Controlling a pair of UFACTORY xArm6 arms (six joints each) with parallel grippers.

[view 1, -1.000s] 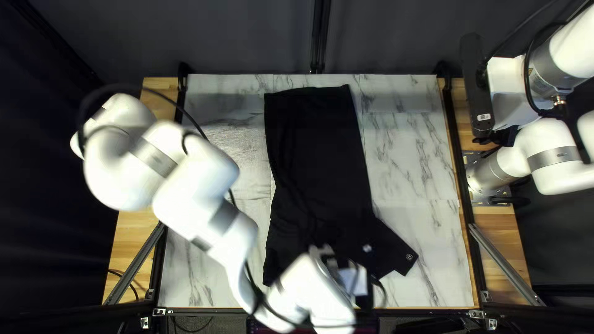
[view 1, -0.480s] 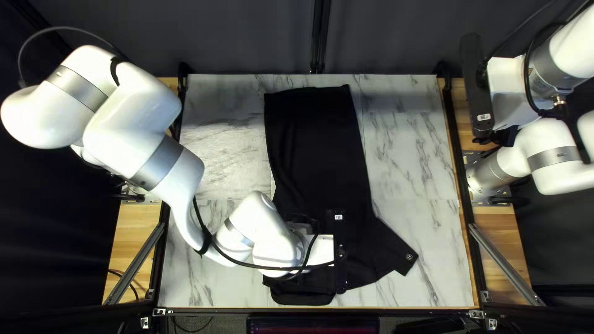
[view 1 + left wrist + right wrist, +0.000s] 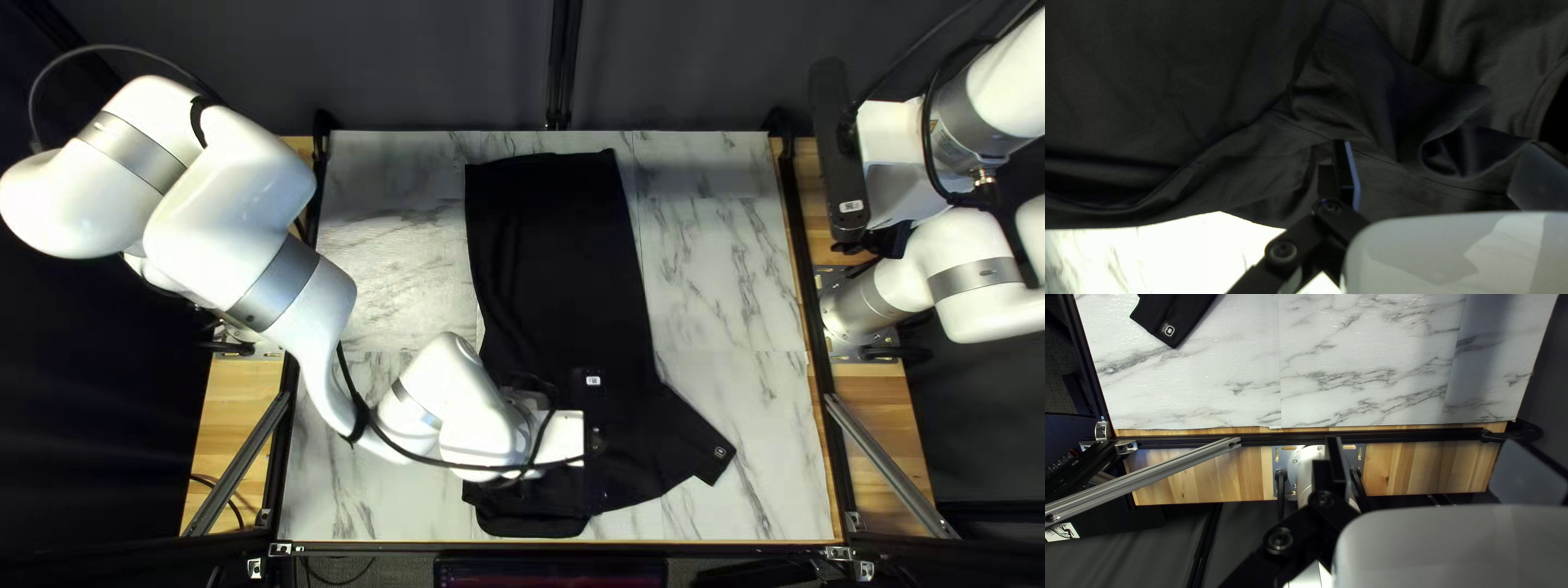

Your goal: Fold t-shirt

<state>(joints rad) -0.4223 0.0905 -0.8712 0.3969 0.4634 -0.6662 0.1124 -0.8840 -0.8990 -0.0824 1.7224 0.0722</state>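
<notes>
T-shirt (image 3: 561, 250) lies under my bent left arm (image 3: 283, 283), left gripper (image 3: 563, 438) over its near part; right gripper (image 3: 898, 163) hangs well right of it. Neither grips.

A white table (image 3: 724, 272) with grey marble-like veins, a black t-shirt (image 3: 555, 261) directly on top

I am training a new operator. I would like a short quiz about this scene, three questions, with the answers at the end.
1. Which arm reaches over the shirt?
2. True or false: the right wrist view shows the whole shirt.
3. The surface directly under the shirt looks like: A) wooden planks; B) veined marble; C) checked cloth.

Key: 1. The left arm. 2. False. 3. B.
</notes>
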